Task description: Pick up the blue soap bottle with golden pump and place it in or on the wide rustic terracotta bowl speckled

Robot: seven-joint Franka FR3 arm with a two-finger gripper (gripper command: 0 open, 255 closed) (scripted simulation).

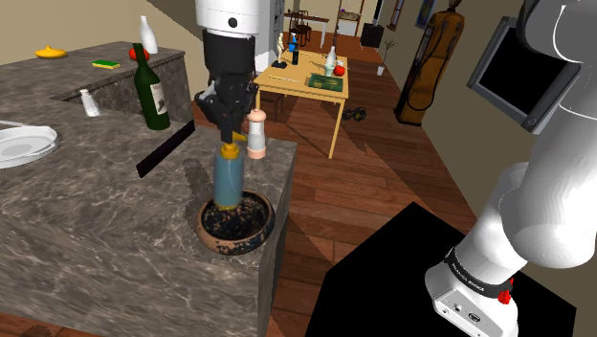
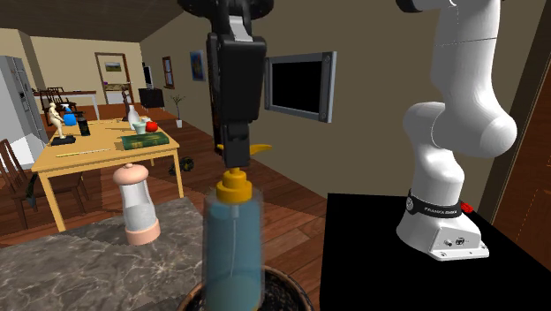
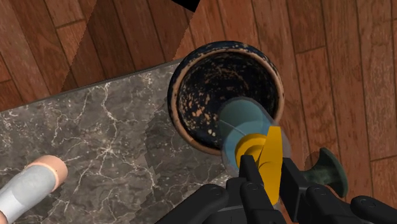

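Observation:
A translucent blue soap bottle [image 1: 230, 182] [image 2: 234, 252] [image 3: 245, 121] with a golden pump stands upright, its base inside the dark speckled bowl [image 1: 260, 233] [image 2: 291, 287] [image 3: 207, 89] at the corner of the marble counter. My black gripper [image 1: 228, 134] [image 2: 234, 157] [image 3: 266, 175] comes down from above. Its fingers [image 3: 249, 170] clasp the golden pump head between them. The bottle hides part of the bowl's inside.
A pink-and-white grinder [image 1: 256, 134] [image 2: 139, 208] [image 3: 32, 188] stands close behind the bowl. Farther along the counter are a green wine bottle [image 1: 150, 91], a black strip [image 1: 165, 151] and a white plate [image 1: 24, 144]. The counter's edge drops to wooden floor beside the bowl.

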